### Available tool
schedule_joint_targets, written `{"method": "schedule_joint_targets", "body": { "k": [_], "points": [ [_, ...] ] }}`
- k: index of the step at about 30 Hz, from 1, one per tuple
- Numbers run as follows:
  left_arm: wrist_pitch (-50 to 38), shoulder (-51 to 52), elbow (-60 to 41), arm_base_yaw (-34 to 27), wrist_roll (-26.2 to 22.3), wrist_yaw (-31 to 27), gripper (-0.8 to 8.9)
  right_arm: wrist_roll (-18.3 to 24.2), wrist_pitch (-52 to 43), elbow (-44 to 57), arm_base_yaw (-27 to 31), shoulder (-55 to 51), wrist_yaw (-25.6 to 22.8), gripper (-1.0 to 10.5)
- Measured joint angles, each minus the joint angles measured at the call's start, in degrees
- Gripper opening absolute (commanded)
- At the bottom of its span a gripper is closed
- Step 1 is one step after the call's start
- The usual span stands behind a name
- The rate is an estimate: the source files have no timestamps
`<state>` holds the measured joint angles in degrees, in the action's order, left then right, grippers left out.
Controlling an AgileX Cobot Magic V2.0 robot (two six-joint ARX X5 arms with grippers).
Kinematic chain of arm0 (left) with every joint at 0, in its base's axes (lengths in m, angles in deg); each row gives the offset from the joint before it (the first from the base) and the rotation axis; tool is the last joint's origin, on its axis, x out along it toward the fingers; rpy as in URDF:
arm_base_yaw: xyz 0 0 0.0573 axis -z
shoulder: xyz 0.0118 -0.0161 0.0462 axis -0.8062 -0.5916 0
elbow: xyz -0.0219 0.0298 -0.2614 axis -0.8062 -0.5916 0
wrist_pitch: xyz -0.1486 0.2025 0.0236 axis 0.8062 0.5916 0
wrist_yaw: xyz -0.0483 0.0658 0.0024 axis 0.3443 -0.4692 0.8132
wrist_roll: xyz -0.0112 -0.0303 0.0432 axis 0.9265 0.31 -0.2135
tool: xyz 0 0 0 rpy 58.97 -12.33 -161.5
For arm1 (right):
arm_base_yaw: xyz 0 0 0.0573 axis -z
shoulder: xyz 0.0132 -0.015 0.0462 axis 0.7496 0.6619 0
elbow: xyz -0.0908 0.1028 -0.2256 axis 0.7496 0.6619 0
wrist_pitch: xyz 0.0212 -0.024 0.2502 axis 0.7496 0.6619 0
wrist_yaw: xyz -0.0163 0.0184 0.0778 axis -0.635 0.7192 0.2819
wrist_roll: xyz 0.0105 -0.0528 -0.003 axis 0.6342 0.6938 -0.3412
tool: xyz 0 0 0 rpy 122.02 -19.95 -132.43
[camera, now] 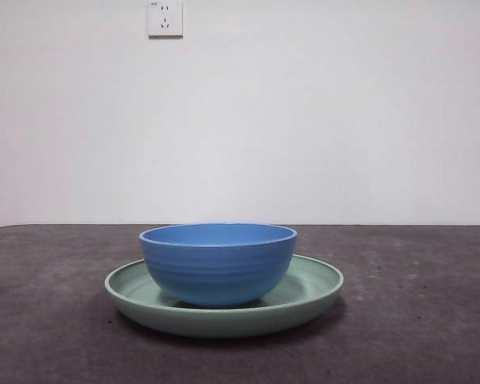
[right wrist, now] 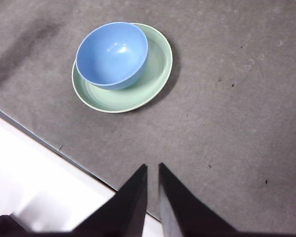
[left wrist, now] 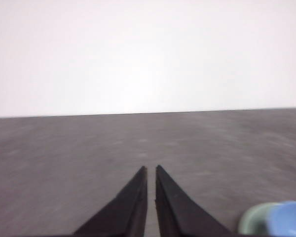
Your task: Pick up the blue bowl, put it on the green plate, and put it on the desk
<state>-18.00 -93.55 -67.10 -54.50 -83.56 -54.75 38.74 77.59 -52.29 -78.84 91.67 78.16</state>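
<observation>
— Blue bowl (camera: 218, 264)?
— Upright, mouth up, round, no long axis; inside the green plate (camera: 312, 292), off-centre.
— Surface, room?
— Rough dark desk (camera: 416, 320); white wall (camera: 304, 112), socket (camera: 165, 18).
— Claws?
— Left gripper (left wrist: 151, 169) and right gripper (right wrist: 153, 166) pinched nearly closed, empty, well apart from the bowl.
</observation>
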Motion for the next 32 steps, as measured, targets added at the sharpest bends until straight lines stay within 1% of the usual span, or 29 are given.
{"method": "schedule_joint_targets", "body": {
  "k": [5,8,11,14,19,32],
  "points": [
    [0.35,3.21,-5.11,-0.83,0.39,-8.13,0.27,0.0,-0.02,0.0,0.0,0.0,0.02,0.3],
    [1.36,4.74,-7.67,-0.83,0.39,-10.23,0.27,0.0,-0.02,0.0,0.0,0.0,0.0,0.3],
    [1.7,5.92,-9.9,-0.83,0.39,-10.6,0.27,0.0,0.0,0.0,0.0,0.0,0.0,0.3],
    [4.09,6.51,-9.94,-0.83,0.42,-10.78,0.27,0.0,-0.02,0.0,0.0,0.0,0.0,0.3],
    [11.93,7.61,-9.94,-0.83,0.42,-12.13,0.27,0.0,-0.02,0.0,0.0,0.0,0.0,0.3],
    [11.93,8.28,-9.97,0.76,0.17,-12.35,0.27,0.0,-0.02,0.0,0.0,0.0,0.0,0.3]
  ]
}}
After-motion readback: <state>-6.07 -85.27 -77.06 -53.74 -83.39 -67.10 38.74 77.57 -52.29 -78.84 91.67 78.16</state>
